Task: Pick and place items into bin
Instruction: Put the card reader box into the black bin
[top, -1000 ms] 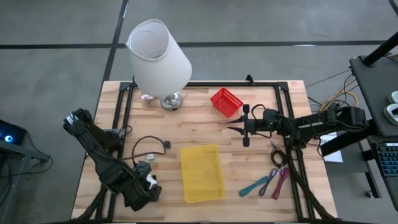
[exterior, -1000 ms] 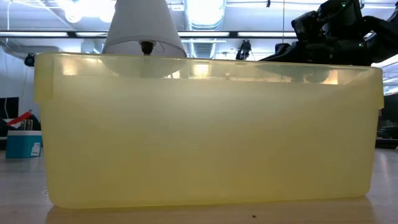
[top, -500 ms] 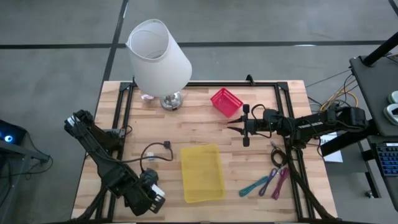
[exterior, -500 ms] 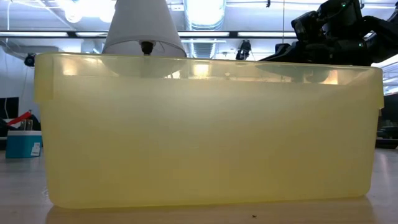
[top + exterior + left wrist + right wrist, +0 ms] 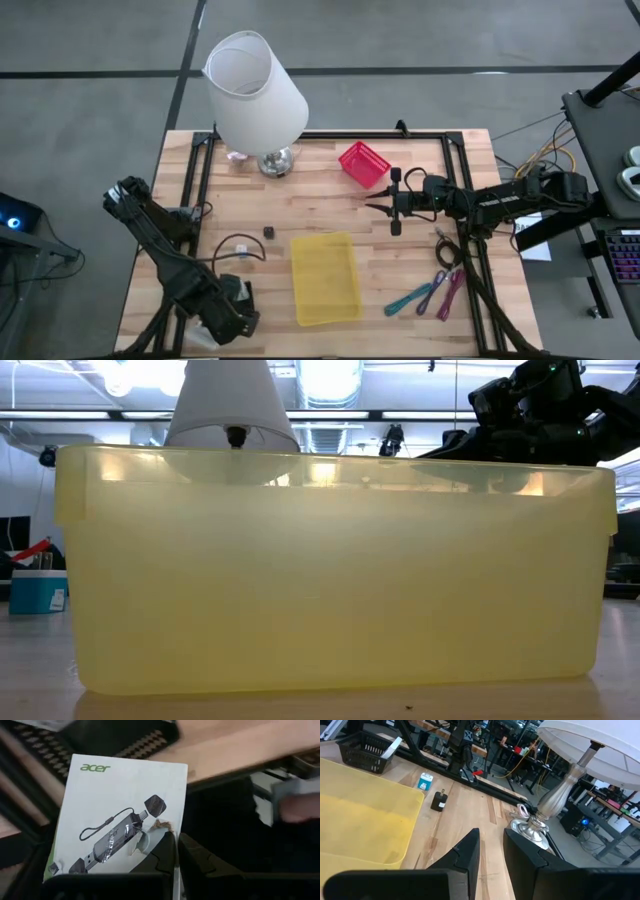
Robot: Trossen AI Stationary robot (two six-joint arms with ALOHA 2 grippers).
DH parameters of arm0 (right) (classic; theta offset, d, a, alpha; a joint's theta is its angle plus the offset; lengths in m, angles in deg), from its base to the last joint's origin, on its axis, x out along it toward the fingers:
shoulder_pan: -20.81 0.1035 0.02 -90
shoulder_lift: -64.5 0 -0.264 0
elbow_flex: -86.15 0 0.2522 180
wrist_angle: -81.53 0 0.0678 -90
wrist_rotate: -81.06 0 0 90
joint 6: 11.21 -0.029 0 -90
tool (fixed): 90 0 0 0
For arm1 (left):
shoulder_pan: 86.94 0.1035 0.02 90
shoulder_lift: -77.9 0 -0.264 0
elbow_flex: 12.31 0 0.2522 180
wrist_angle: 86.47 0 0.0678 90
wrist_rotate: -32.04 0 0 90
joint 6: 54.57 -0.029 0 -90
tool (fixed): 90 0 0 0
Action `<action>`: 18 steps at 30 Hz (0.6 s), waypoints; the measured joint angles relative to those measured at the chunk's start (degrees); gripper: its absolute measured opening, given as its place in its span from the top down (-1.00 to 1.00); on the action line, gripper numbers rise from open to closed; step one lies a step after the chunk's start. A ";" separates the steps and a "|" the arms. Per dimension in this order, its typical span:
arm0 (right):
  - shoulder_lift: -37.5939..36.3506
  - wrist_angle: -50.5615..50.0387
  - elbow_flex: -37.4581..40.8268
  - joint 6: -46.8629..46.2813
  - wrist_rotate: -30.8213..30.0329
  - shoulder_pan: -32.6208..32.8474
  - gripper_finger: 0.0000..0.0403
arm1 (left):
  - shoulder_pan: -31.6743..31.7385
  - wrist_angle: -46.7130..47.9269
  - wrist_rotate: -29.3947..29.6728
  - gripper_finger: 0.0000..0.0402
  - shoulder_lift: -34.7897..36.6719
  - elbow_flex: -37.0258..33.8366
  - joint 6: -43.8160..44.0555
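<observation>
Clamping a white card (image 5: 120, 815) between shut fingers, the left hand (image 5: 228, 312) sits at the counter's (image 5: 320, 190) near-left corner; the yellow bin (image 5: 324, 277) lies just to its right, nearer the right hand (image 5: 392, 207), which hovers slightly parted, empty, beyond the bin.

Yellow translucent bin (image 5: 324, 278), red basket (image 5: 364, 163), white lamp shade (image 5: 254, 88), teal (image 5: 408, 298) and pink-purple strips (image 5: 449, 293).

The bin (image 5: 324, 278) lies mid-table, lamp (image 5: 256, 95) behind it, strips (image 5: 430, 293) to its right, cable (image 5: 236, 247) left
</observation>
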 joint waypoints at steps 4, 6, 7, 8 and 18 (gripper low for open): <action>0.00 0.00 0.00 0.01 0.00 -0.01 0.63 | 0.36 0.10 -1.56 1.00 0.00 -1.51 0.60; 0.00 0.00 0.00 0.01 0.00 0.01 0.63 | 0.75 0.10 -1.64 1.00 0.00 -2.19 1.52; 0.00 0.00 0.00 0.01 0.01 0.01 0.63 | 0.89 0.07 -1.64 1.00 0.00 -2.51 1.56; 0.00 0.00 0.00 0.00 0.00 -0.01 0.63 | 1.02 0.08 -1.70 1.00 0.00 -2.83 1.55; 0.00 -0.04 0.00 0.01 0.00 -0.01 0.63 | 1.94 -1.26 -5.26 1.00 0.00 -6.55 0.92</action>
